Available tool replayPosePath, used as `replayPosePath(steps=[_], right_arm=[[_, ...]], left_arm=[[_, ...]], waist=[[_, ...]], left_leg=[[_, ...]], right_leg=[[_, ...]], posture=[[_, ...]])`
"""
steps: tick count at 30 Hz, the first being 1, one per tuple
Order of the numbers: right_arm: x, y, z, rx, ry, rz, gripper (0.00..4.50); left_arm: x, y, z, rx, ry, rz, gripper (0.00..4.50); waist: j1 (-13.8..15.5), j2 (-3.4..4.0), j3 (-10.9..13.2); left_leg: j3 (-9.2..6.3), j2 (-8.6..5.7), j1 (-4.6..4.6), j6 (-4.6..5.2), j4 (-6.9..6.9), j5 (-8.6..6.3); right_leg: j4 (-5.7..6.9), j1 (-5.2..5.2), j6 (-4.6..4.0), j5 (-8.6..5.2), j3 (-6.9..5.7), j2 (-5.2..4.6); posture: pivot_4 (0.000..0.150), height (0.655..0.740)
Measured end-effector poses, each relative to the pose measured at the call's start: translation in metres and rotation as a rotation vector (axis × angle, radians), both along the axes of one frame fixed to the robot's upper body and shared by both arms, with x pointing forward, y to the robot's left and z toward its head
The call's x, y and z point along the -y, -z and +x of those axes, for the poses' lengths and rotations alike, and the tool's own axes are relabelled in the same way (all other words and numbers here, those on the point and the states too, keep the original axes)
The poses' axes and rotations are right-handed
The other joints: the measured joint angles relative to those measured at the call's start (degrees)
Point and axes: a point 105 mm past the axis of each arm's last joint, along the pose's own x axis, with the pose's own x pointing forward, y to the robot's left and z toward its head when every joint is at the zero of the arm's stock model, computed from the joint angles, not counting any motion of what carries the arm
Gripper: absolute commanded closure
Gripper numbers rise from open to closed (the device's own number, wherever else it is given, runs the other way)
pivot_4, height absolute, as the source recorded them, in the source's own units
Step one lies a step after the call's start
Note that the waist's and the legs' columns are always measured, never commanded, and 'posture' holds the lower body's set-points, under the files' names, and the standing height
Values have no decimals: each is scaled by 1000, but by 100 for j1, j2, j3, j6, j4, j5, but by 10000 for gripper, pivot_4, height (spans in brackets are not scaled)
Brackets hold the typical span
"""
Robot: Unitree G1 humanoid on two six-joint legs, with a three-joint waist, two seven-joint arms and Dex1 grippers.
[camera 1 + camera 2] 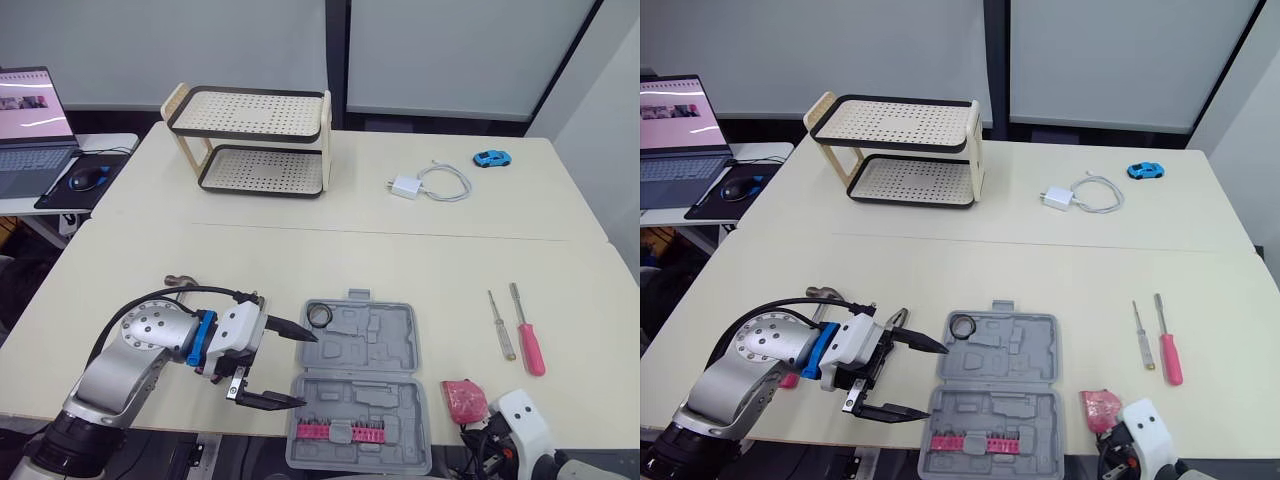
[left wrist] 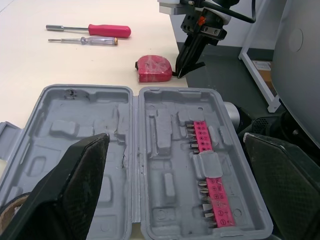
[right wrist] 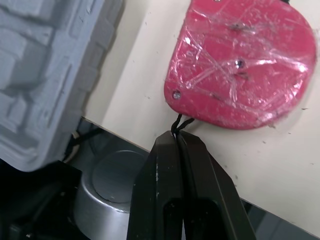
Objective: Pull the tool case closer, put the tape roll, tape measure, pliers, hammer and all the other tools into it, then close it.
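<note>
The tool case (image 1: 362,385) is laid open and flat on the table (image 1: 300,255), at its near edge, with a pink bit strip (image 1: 340,432) seated in the near half. The tape roll (image 1: 320,316) is seen in the far left corner of the case. The tape measure (image 1: 465,400), red, is found on the table just beside the case's right side, level with its near half. Two screwdrivers (image 1: 527,342) are laid side by side further to the right of the case, well apart from it.

The left gripper (image 1: 298,366) is held just beside the case's left edge, pointed at it; its fingers (image 1: 292,330) are spread wide and nothing is held between them. The hammer (image 1: 180,283) is partly hidden behind that arm, to the left of the case.

The right gripper (image 3: 177,136) is pressed closed at the near edge of the tape measure, whose small black loop appears to be pinched at the fingertips.

Well beyond the case, a two-tier rack (image 1: 255,140), a white charger (image 1: 405,187) with its cable and a blue toy car (image 1: 491,158) are seen.
</note>
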Motion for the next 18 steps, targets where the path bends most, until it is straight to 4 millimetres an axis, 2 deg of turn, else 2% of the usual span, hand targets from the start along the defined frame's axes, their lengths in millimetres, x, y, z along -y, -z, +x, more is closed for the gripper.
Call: replayPosePath(steps=[6,10,12,14,16,18], right_arm=[[-4,-17,-6,-30,-53,39,28006],[1,-33,-25,-89,-179,16,19931],[7,-42,-27,-84,-257,-8,16407],[13,-55,-19,-10,-366,-60,12762],[18,-73,3,129,-522,-142,7793],[25,-81,20,221,-617,-209,1537]], left_arm=[[1,1,0,-3,2,-2,0],[3,1,-1,-4,3,-7,0],[3,1,-1,-3,3,-9,0],[4,0,-3,-2,6,-11,0],[6,0,-6,-2,21,-10,0],[7,-1,-8,1,34,-8,0]], waist=[[5,1,-1],[7,-1,-4],[-3,-1,-4],[-11,-3,-4],[-27,-7,-4],[-13,-9,-4]], left_leg=[[-1,0,-1,0,1,0],[-2,-1,0,0,4,0],[4,-1,2,0,6,0],[7,0,5,0,7,0],[8,1,9,0,9,0],[9,0,11,0,9,0]], right_leg=[[0,1,0,0,-1,0],[-2,4,1,0,-2,1],[-2,6,2,0,2,0],[-3,7,9,-2,3,1],[-3,10,31,-12,5,2],[-3,14,30,-12,5,1]], posture=[[1500,7350],[1500,7350],[1500,7350],[1500,7350],[1500,7350],[1500,7350]])
